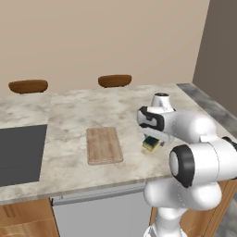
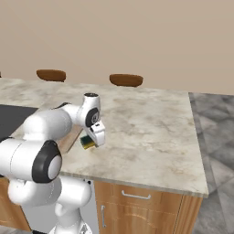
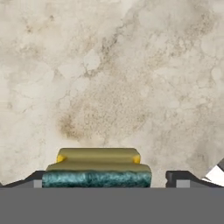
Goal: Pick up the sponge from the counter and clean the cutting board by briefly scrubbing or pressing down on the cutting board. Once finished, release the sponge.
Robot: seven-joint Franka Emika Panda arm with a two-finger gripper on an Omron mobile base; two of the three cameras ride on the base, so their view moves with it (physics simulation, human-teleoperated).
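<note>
The sponge [image 1: 150, 144], dark green over yellow, lies on the counter [image 1: 78, 111] just right of the cutting board [image 1: 104, 145], a light-brown wooden board. My gripper [image 1: 152, 140] hangs directly over the sponge, pointing down. In the hand view the sponge [image 3: 97, 171] sits between the fingertips [image 3: 37, 180] of my gripper [image 3: 108, 181]. The left tip is against it and a small gap shows at the right tip, so the jaws stand open around it. From the right base view the sponge [image 2: 87, 142] shows under my gripper [image 2: 90, 139], and my arm covers most of the board.
A dark grey cooktop panel [image 1: 21, 152] is set into the counter left of the board. Two brown stool seats [image 1: 115, 80] stand beyond the far edge. The counter's front edge [image 1: 102, 190] runs close below the sponge.
</note>
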